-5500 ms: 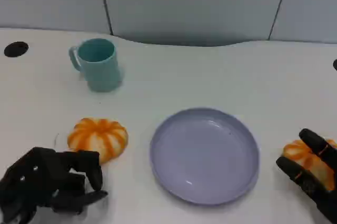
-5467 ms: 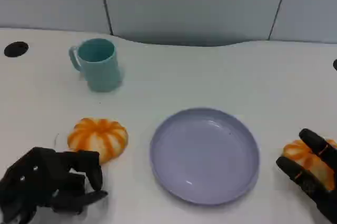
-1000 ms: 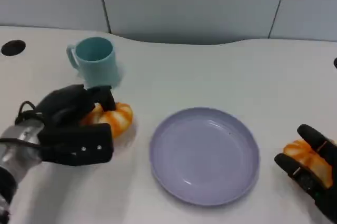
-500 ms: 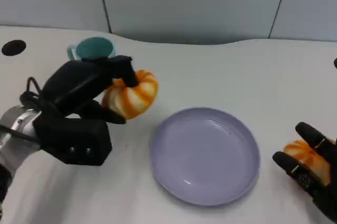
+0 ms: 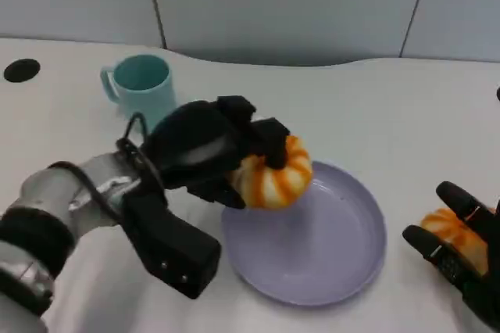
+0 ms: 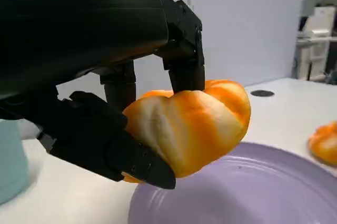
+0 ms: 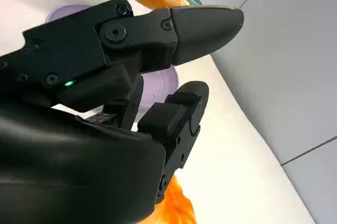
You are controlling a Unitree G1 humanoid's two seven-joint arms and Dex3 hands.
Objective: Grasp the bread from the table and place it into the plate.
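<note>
The bread [image 5: 273, 177] now hangs over the plate's [image 5: 344, 266] left rim, gripped by the left hand [image 5: 209, 149], having left the tabletop near the teal mug [image 5: 141, 87]; the right hand [image 5: 461, 251] stays spread-fingered, empty, over a second bread [image 5: 447, 230] at the tabletop's right edge.

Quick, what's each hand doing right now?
Left hand: holding the bread over the plate.
Right hand: open, fingers over a second bread.

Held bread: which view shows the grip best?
Left wrist view: the bread is close up, pinched between the left hand's fingers above the plate. Head view shows it smaller, half hidden by the hand. Right wrist view catches an orange sliver.
</note>
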